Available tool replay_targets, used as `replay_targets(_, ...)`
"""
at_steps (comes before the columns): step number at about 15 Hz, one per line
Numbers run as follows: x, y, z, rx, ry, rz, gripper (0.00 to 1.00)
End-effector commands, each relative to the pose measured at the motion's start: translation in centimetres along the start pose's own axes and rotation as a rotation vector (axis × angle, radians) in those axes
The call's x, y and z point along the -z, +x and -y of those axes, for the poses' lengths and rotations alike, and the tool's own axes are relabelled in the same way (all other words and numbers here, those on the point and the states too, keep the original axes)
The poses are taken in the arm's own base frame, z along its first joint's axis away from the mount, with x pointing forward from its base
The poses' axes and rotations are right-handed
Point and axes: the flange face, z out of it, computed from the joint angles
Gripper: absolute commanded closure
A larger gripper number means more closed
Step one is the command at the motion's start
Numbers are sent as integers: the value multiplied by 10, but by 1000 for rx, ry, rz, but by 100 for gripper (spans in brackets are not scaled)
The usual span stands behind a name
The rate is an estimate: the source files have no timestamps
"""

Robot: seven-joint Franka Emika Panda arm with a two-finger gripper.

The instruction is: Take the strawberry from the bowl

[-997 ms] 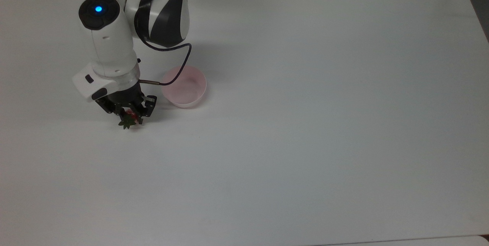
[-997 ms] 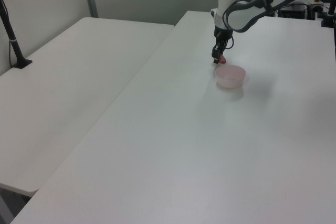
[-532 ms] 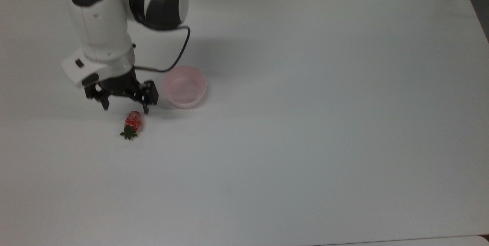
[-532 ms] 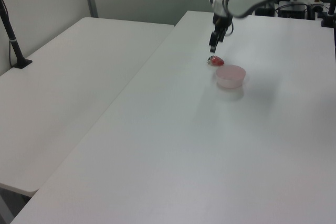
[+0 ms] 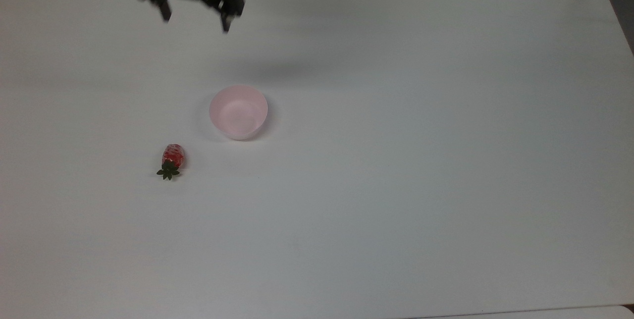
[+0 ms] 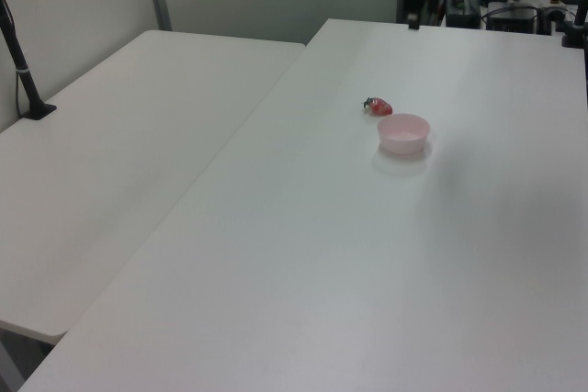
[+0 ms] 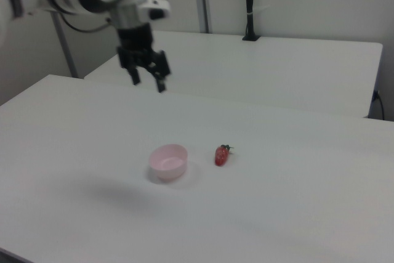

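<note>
**Lying outside the bowl, strawberry awaits a soft grip**

Resting on the table (image 5: 396, 185), the strawberry (image 5: 172, 158) sits left of the empty bowl (image 5: 238, 112) in the top view. The gripper (image 5: 195, 21) hangs high, fingers spread, empty. Glossy, light and likely bruisable (leafy cap nearest), it wants pinching gently across its red middle.

Even, bright overhead light; soft shadows on the white table (image 5: 396, 160); the gripper (image 5: 195, 19) is motion-blurred.
</note>
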Motion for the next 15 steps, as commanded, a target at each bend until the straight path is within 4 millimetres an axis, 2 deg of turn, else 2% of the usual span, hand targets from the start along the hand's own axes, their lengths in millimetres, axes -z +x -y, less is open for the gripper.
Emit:
replay_targets(1, 30, -50, 28, -38, 9, 58, 0)
replay_targets(3, 30, -69, 42, -4, 11, 73, 0)
replay_targets(4, 23, -75, 50, 29, 13, 79, 0)
replay_targets(6, 16, -62, 51, 71, 15, 37, 0)
replay_targets(9, 16, -51, 42, 136, 14, 13, 0)
replay_targets(15, 21, -44, 33, 113, 27, -31, 0)
